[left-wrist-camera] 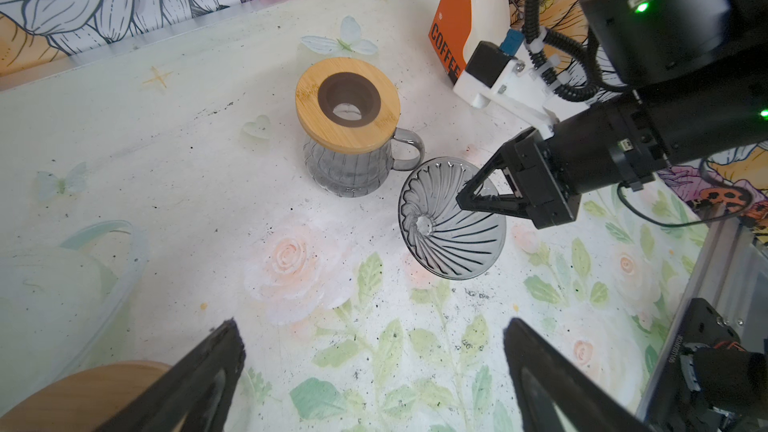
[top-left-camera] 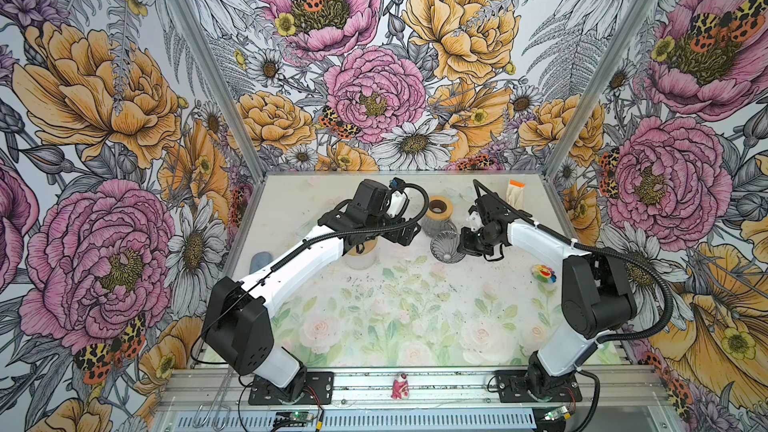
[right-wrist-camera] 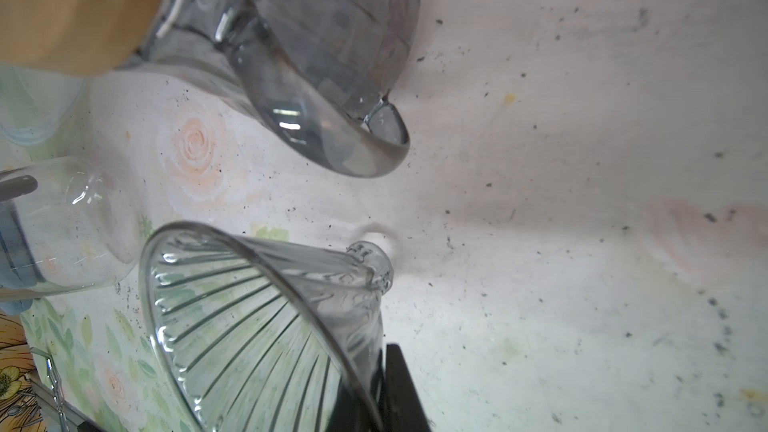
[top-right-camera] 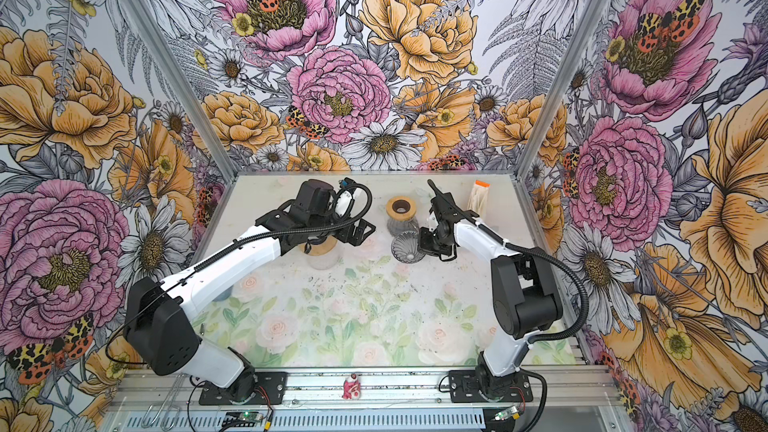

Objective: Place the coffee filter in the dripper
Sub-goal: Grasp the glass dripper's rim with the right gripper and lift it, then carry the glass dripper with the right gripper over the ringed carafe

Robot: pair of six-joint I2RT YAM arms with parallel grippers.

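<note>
Gripping: R gripper pinches rim of dripper, cone tilted.
Dripper: smoky ribbed glass, just beside carafe w/ bamboo ring lid.
Filter pack: orange card, upright, rear right edge.
L gripper: fingers spread wide over bare mat.

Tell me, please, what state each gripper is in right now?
Left gripper: open, holding nothing.
Right gripper: shut on the rim of the glass dripper.
</note>
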